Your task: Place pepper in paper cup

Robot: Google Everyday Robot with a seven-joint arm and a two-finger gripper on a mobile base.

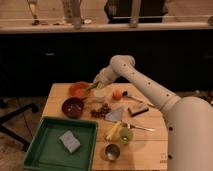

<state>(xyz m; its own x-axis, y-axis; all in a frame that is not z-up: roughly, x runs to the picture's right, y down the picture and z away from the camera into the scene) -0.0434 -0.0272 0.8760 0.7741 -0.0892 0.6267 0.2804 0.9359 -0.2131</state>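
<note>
**While the pepper hangs by the paper cup**

Where my arm (145, 87) reaches in from the right, my gripper (96, 84) sits low over the far edge of the table (145, 147), clamped on the pepper (92, 86). That slim green pepper pokes out toward the left, over the right side of the orange bowl (77, 90). The cup stands upright just below and slightly to the right of my gripper; whether the pepper touches its rim I cannot tell.

To the right of the cup lies a small orange fruit (117, 94), and nearer the right edge a dark block (137, 110). In front of the orange bowl sits a dark red bowl (73, 106), with a dark cluster (102, 110) and a grey wedge (115, 115) beside it toward the middle.

Toward the near edge, a yellow vegetable (113, 131) lies just beside a light green cup (125, 135), and a metal cup (112, 151) stands in front of them. Over the near left corner rests a green tray (37, 150) holding a grey sponge (70, 141).
</note>
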